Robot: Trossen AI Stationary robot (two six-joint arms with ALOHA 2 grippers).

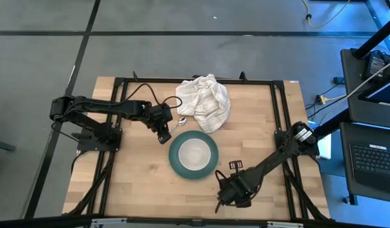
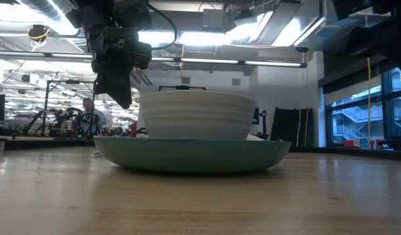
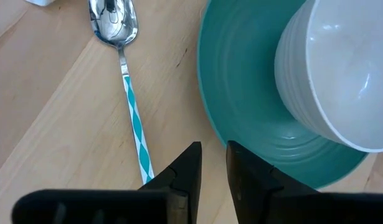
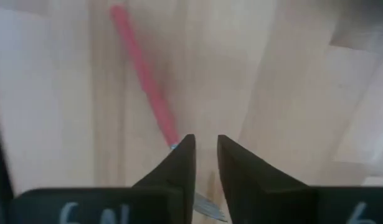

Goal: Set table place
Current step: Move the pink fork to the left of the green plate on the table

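Note:
A round teal plate [image 1: 175, 166] lies mid-table with a white bowl [image 1: 193, 154] standing in it; both also show in the low view, the plate [image 2: 187, 153] and the bowl [image 2: 197, 114]. A metal spoon [image 3: 126, 74] with a teal-striped handle lies flat on the wood left of the plate. My left gripper [image 3: 213, 165] hovers between spoon and plate, fingers nearly together, empty. A red-handled knife [image 4: 144, 81] lies flat on the table under my right gripper [image 4: 205, 149], which is near the front edge, fingers nearly together, with nothing between them.
A crumpled white checked cloth [image 1: 204, 101] lies at the far side, just beyond the plate and the spoon's bowl. Black frame rails [image 1: 280, 114] run along the table's edges. Bare wood shows left of and in front of the plate.

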